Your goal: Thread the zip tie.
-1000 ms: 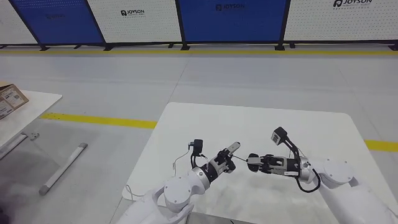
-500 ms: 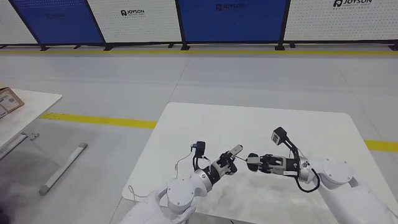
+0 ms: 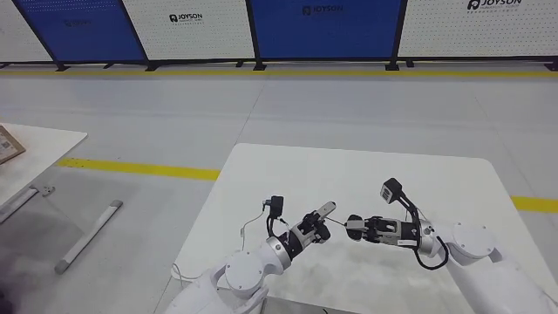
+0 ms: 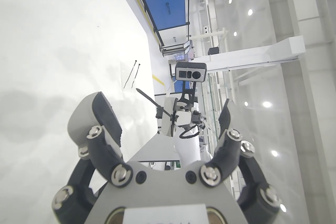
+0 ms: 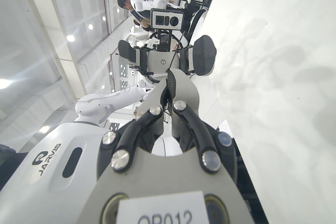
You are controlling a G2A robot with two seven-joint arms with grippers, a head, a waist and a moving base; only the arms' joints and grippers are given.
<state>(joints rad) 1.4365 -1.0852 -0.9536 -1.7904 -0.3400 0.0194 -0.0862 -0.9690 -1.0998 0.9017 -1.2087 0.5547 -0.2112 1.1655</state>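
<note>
While right pincer clamps zip tie, strap juts from its tips toward left pincer, spread wide, empty, facing it close. Risk: thin strap flexes or pivots in clamp; left pincer closes off-line, misses or bends it.

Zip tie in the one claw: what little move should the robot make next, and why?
Probably ease the left claw forward and close it on the zip tie's free end. The right claw is shut on the zip tie, whose tip points at the left claw, and that claw is wide open with nothing in it.
</note>
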